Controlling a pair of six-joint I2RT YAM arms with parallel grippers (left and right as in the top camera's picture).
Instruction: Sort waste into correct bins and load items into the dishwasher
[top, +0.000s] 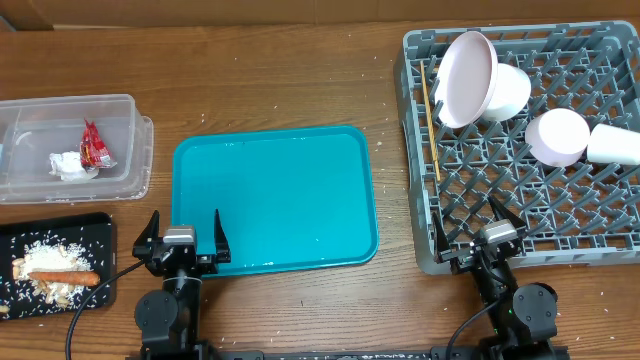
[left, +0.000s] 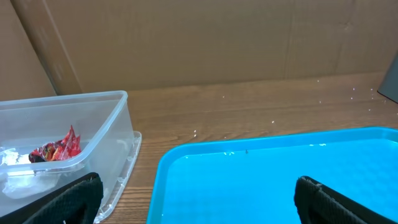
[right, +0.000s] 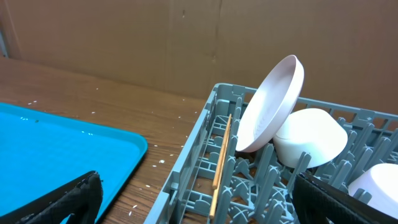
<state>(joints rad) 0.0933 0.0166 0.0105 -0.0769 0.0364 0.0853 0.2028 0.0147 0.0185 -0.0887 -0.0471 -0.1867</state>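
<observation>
Wooden chopsticks (right: 219, 163) lie in the rack (right: 185, 169); right fingers (right: 68, 199) gape on the near side of them.

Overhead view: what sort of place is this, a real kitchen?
Probably a robot test bench staged as a dish-clearing station, not a kitchen: a wooden table against a cardboard backdrop, a grey dish rack holding white dishes, and a clear tub holding a red wrapper.

You had a brown wood-grain tabletop (top: 270, 80), matt. Your teal tray (top: 275, 200) looked like smooth, glossy plastic; the tub (top: 130, 150) was clear plastic, the dish rack (top: 520, 200) dull grey plastic. The white plate (top: 465, 75) looked smooth with a soft sheen, the chopsticks (top: 430, 120) bare pale wood, the red wrapper (top: 95, 145) crinkled and shiny.
</observation>
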